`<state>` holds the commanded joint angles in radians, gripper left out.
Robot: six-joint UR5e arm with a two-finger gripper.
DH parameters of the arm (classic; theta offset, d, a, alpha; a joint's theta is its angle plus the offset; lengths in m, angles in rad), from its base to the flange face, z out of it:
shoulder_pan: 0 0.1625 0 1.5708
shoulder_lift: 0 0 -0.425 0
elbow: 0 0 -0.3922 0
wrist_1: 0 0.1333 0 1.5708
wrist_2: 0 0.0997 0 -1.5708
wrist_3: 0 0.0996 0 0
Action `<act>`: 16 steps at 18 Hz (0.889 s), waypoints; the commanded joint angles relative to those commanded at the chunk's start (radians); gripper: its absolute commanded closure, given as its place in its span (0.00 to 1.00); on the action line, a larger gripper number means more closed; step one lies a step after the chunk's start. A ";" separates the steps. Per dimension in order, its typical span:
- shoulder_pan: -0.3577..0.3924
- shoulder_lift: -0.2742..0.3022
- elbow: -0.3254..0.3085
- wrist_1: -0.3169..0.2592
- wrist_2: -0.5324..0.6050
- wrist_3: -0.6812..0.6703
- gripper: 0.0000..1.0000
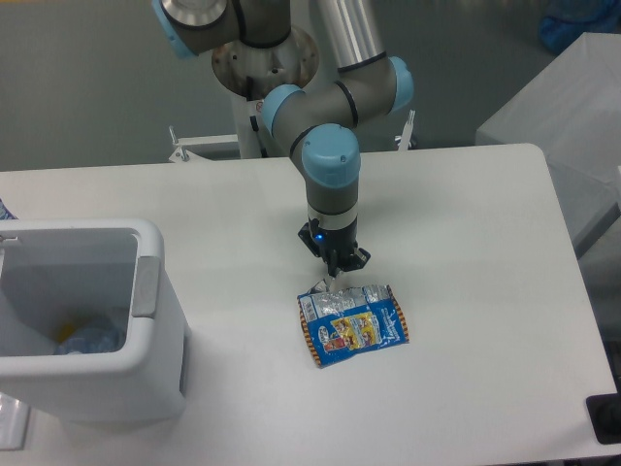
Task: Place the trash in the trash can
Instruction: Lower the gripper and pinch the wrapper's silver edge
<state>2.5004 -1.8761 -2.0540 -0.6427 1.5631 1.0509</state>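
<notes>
White table (466,252) carries the trash can (146,320) at left; the hand (333,273) pinches the snack wrapper (354,325) by its top edge.

One snack wrapper (353,325), blue and silver with yellow-orange print, lies on the one white table (475,252). One white trash can (146,320) stands on it, with one grey patch (145,286) on its side. Inside the bin one bluish item (87,340) shows. One robot arm (330,126) carries one gripper (335,275).
</notes>
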 joint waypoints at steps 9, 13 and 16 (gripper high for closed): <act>0.000 0.000 0.043 0.000 -0.009 -0.046 0.93; 0.000 -0.003 0.083 0.002 -0.041 -0.187 0.93; -0.005 -0.014 0.123 0.002 -0.078 -0.302 0.93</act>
<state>2.4958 -1.8898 -1.9314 -0.6412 1.4849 0.7489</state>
